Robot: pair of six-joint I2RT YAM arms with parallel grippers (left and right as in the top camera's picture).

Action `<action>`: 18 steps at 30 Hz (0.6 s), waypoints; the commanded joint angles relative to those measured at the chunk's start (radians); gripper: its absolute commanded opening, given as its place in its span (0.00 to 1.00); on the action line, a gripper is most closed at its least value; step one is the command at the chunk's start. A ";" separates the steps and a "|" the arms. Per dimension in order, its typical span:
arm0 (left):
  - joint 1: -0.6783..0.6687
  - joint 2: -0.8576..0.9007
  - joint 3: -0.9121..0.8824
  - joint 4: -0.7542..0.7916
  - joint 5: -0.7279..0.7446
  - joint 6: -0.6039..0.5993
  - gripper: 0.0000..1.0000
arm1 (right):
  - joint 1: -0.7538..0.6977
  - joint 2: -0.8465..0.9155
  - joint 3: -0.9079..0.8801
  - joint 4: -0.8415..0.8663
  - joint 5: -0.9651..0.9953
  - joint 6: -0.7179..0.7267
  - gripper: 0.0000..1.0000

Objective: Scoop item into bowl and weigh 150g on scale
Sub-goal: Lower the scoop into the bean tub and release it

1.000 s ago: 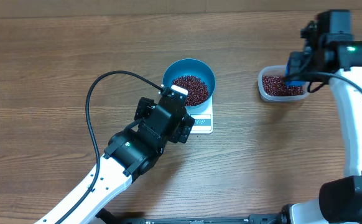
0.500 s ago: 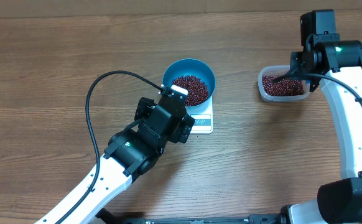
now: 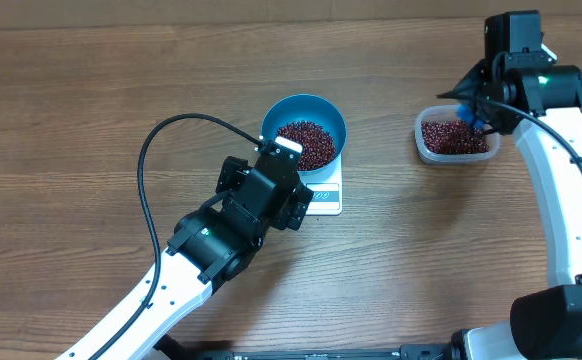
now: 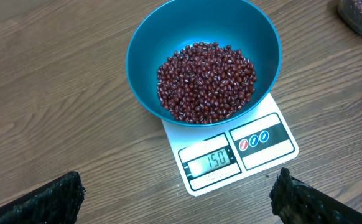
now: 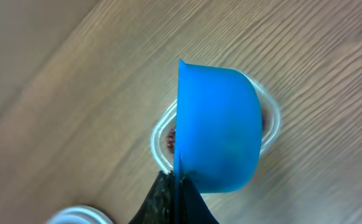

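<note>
**BOWL ON SCALE, SCOOP HELD OVER TUB**

Overhead: blue bowl [image 3: 271,120] seated on white scale [image 3: 327,200] near table centre, loaded with a heap of red-brown beans [image 3: 307,143]. Left gripper [image 3: 289,200] at the scale's front-left corner. Clear plastic tub [image 3: 421,138] well apart at right, more beans inside. Right gripper [image 3: 471,112] over the tub's far edge, small blue scoop [image 3: 476,122] in its grip.

Left wrist: bowl [image 4: 143,56] covering the rear of scale [image 4: 274,155], panel and buttons exposed at front, display [image 4: 213,160] reading 150. Beans [image 4: 206,81] piled across the bowl floor. Left gripper [image 4: 175,202] with fingers [image 4: 44,199] spread wide, nothing between them, clear of the bowl.

Right wrist: right gripper [image 5: 178,199] pressed together on scoop [image 5: 221,124], apparently at the handle, contact point hidden. Scoop tipped on edge above tub [image 5: 158,134]. Bare wooden table [image 5: 56,93] all round.
</note>
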 commanded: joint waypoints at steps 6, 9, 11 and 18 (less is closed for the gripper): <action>0.004 0.000 0.023 0.003 -0.006 0.000 1.00 | 0.002 -0.028 -0.145 0.126 -0.007 0.189 0.04; 0.004 0.000 0.023 0.003 -0.006 0.000 1.00 | 0.002 -0.028 -0.188 0.195 -0.011 0.189 0.04; 0.004 0.000 0.023 0.003 -0.006 0.000 1.00 | 0.002 -0.028 -0.225 0.243 -0.018 0.189 0.04; 0.004 0.000 0.023 0.003 -0.006 0.000 0.99 | 0.002 -0.028 -0.294 0.287 -0.031 0.193 0.28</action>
